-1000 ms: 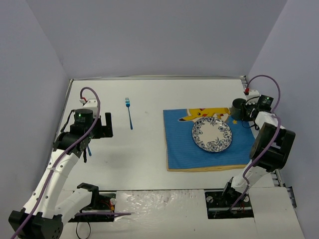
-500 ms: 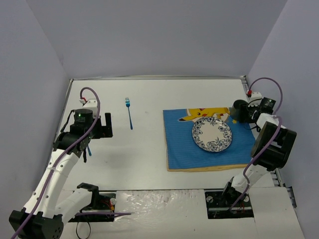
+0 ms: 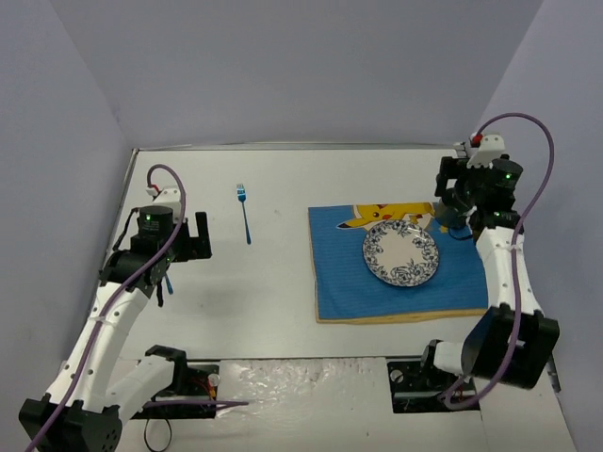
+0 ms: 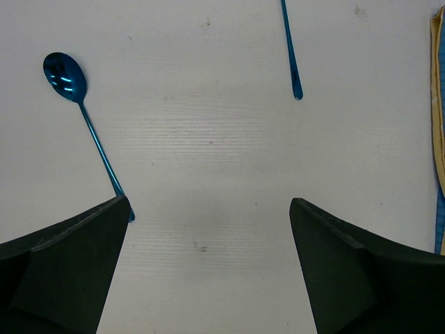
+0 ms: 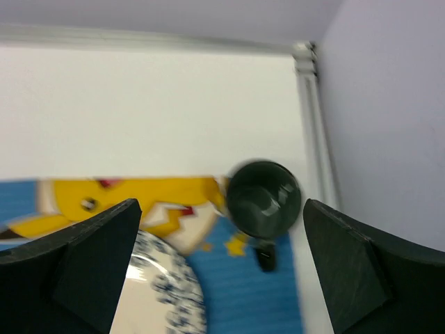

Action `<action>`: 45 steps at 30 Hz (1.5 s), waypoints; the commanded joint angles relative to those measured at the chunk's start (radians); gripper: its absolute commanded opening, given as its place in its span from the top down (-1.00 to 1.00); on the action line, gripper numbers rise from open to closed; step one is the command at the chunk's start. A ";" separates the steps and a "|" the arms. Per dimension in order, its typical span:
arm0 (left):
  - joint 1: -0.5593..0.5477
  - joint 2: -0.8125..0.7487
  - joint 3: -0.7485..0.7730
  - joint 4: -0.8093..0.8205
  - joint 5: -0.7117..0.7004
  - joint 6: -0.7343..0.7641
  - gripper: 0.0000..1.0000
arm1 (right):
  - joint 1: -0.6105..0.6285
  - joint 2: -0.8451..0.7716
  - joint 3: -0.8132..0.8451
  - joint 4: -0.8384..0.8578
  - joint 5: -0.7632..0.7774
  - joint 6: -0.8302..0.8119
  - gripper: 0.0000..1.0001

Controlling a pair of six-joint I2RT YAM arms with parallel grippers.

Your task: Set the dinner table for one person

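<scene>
Top external view shows us the dinner table (image 3: pixel 283 188), a broad white table with thin metal edging, filling the floor of the walled cell and carrying everything else. On its right half lies a blue cartoon-printed mat (image 3: pixel 339 273) with a yellow border along the near edge, and 1 blue-and-white patterned plate (image 3: pixel 400 255) sits on the mat, right of its middle. A blue fork (image 3: pixel 244 213) lies on the bare table left of the mat and well apart from it, tines toward the far wall. From the left wrist we see the left end effector (image 4: pixel 208 205) held over bare table with its 2 jaws wide apart and nothing between them; a blue spoon (image 4: pixel 66 73) lies ahead and to the left, bowl away from the camera, its handle running under the left jaw, and the fork's handle tip shows near the top of that view. From the right wrist, slightly blurred, we see the right end effector (image 5: pixel 221 205) above the mat's far right corner, jaws wide and gripping nothing. A dark green cup (image 5: pixel 264 200) stands upright there, just beyond the plate, its handle toward the camera.
</scene>
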 commanded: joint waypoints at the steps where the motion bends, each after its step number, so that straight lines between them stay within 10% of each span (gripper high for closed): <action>1: 0.014 0.033 0.014 0.055 0.004 -0.053 -0.94 | 0.172 -0.133 0.002 0.106 0.092 0.299 -1.00; 17: 0.009 0.283 0.090 0.151 -0.126 -0.245 -0.94 | 0.738 -0.200 -0.220 0.115 0.267 0.419 -1.00; 32: -0.109 0.951 0.565 0.218 -0.188 -0.288 -0.87 | 0.779 -0.337 -0.298 0.053 0.222 0.404 -1.00; 45: -0.106 1.203 0.761 0.216 -0.151 -0.256 -0.21 | 0.788 -0.405 -0.327 -0.006 0.218 0.373 -1.00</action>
